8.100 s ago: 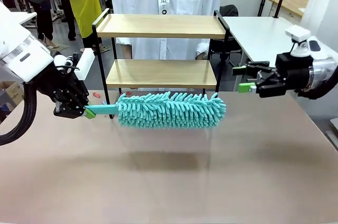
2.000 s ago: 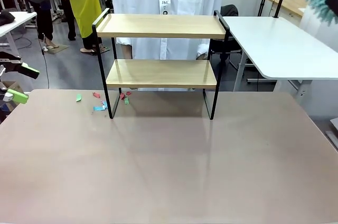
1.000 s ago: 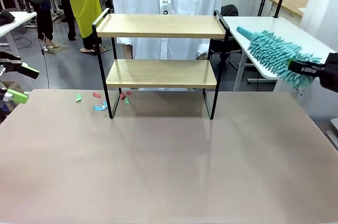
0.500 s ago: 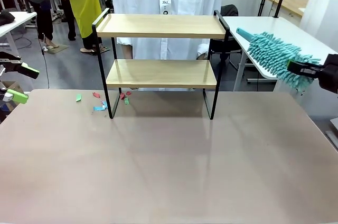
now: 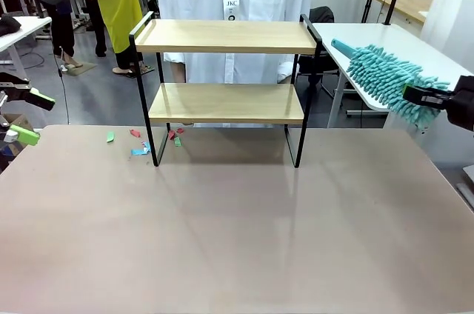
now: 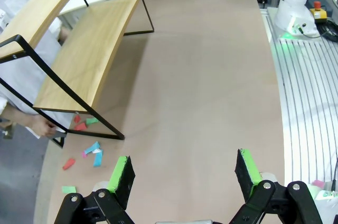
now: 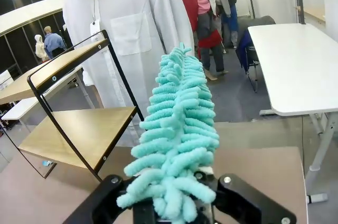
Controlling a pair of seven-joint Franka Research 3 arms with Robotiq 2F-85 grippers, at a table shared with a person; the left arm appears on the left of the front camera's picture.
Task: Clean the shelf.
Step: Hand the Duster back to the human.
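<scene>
shelf (image 5: 226,36): pale matt wood, thin black metal | duster (image 5: 385,77): fluffy teal cloth (chenille-like) | tabletop (image 5: 237,232): smooth matt tan

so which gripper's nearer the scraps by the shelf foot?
Left. The left gripper hangs open off the table edge beside the scraps; the right gripper, holding the duster, is beyond the shelf.

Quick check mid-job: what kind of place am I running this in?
Probably a robotics lab or test workshop, not a home: the shelf is a prop on a bare tabletop, white work tables stand nearby, and people walk behind.
</scene>
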